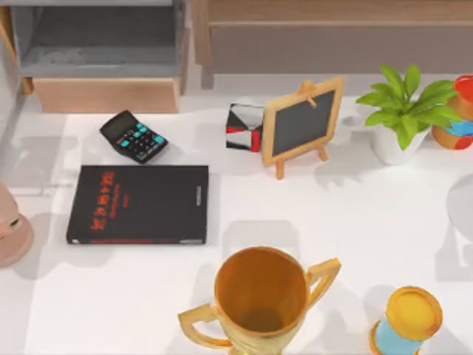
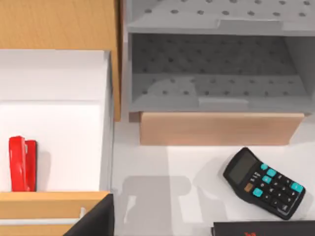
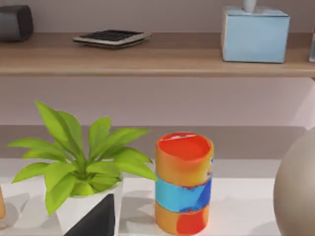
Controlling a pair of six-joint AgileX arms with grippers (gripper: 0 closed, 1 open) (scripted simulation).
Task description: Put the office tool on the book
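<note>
A: What stood nearest the camera in the top view?

B: A gold trophy at the near edge of the desk, with a yellow-topped can to its right. Behind those lay the book, flat on the left half, its cover bare.

A: And the calculator?

B: Just beyond the book's far edge, close to it but apart, lying askew on the desk. The left wrist view looked down on it too, with a corner of the book beside it and a grey pigeonhole unit behind.

A: Further back?

B: A mini chalkboard on its easel, a small patterned cube next to it, then a potted plant and a striped can on the right.

A: The arms?

B: I could not tell how either arm's fingers stood, spread or pressed together. I'd judge neither held anything, since the calculator lay free.

A: So which step?

B: The very start, as I judged it: the reach not yet made. The left arm was nearer; it needed to descend over the calculator, turn its fingers to span the narrow width, pinch, lift, and carry it the short way onto the cover
</note>
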